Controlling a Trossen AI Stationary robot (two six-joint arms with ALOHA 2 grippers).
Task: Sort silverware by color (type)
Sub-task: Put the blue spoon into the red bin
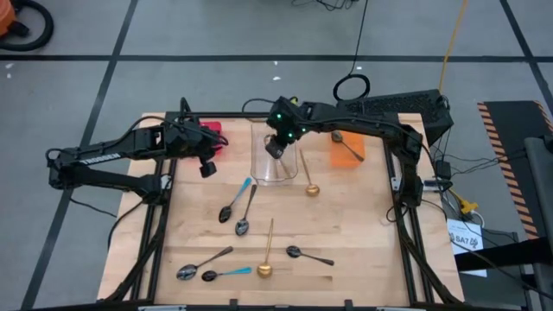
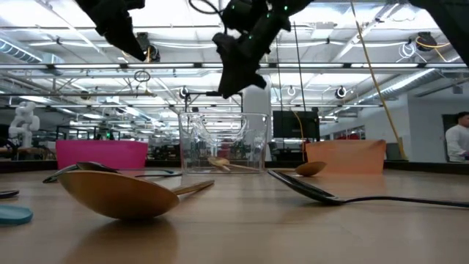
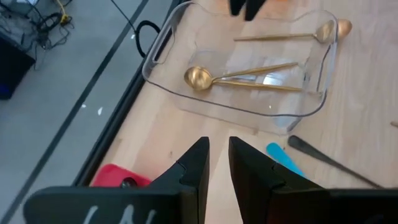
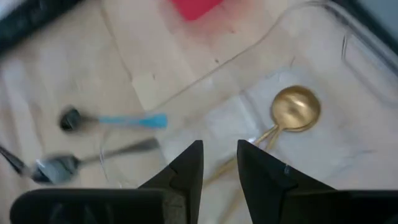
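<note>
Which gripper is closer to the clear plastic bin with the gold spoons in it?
Right. The right gripper hangs directly over the clear plastic bin. The left gripper sits off to the bin's left side, above bare table.

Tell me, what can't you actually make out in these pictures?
- Red bin: the high view shows only an edge; the left arm covers the rest, so its contents are unknown.
- Orange bin: in the low view its wall hides what lies inside.
- Spoons on the table in the right wrist view: too blurred to tell their finish.
- Clear tray: the right gripper covers part of it from above.
</note>
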